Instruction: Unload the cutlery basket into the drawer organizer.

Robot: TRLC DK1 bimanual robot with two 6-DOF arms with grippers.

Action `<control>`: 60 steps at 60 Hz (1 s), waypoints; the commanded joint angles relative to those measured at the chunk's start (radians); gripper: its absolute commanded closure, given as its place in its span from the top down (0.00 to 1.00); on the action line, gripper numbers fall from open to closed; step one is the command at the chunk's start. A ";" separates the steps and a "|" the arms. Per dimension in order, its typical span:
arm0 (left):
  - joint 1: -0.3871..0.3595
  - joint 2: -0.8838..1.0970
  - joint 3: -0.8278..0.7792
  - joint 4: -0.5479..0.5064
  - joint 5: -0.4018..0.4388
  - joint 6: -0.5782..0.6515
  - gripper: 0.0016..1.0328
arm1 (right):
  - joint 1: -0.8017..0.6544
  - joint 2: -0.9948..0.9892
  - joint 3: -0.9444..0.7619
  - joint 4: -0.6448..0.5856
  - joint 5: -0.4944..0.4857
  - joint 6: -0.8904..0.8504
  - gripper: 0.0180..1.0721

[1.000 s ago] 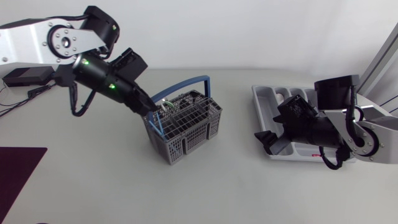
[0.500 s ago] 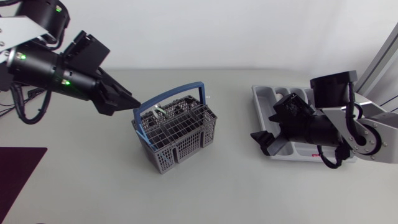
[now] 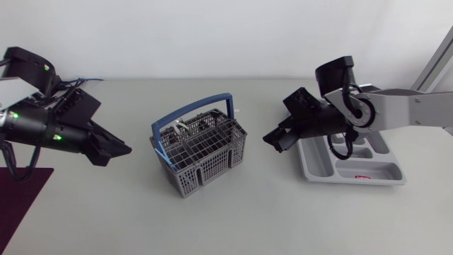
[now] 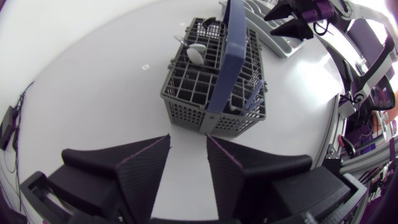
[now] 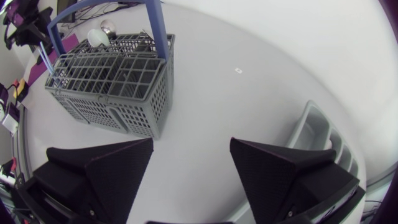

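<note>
the unloading looked barely begun: a spoon point(image 4: 195, 53) stood in the cutlery basket point(image 3: 205, 166) mid-table, well apart from the drawer organizer point(image 3: 320, 163), while the left gripper point(image 3: 117, 150) and right gripper point(image 3: 274, 142) both gaped empty.

I see the grey mesh cutlery basket point(image 3: 202, 152) standing upright mid-table, turned at an angle, its blue handle point(image 3: 195, 110) raised. A pale spoon point(image 4: 196, 53) pokes from a far compartment. The grey drawer organizer point(image 3: 329, 164) lies flat, well apart to its right.
</note>
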State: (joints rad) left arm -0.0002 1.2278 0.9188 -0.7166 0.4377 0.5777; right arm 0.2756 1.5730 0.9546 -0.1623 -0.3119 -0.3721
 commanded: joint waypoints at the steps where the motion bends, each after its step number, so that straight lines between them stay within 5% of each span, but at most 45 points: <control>1: -0.006 0.061 -0.046 0.046 0.007 0.022 0.29 | 0.013 0.074 0.058 -0.014 -0.029 0.045 0.55; 3: -0.011 0.072 -0.049 0.055 0.007 0.021 0.29 | 0.014 0.087 0.067 -0.011 -0.035 0.050 0.49; 7: -0.035 0.130 -0.057 0.106 0.009 0.005 0.28 | 0.017 0.150 0.124 -0.008 -0.047 0.075 0.20; 11: -0.055 0.174 -0.054 0.144 0.009 -0.010 0.28 | 0.011 0.197 0.165 -0.009 -0.095 0.099 0.14; 27: -0.129 0.277 0.012 0.244 0.010 -0.090 0.28 | 0.050 0.286 0.242 -0.031 -0.135 0.137 0.12; 60: -0.146 0.512 0.284 0.279 0.010 -0.156 0.28 | 0.166 0.088 0.065 -0.072 -0.150 0.139 0.12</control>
State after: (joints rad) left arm -0.1249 1.6985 1.1397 -0.4564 0.3904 0.4435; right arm 0.3939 1.6958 1.0489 -0.2428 -0.4355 -0.2539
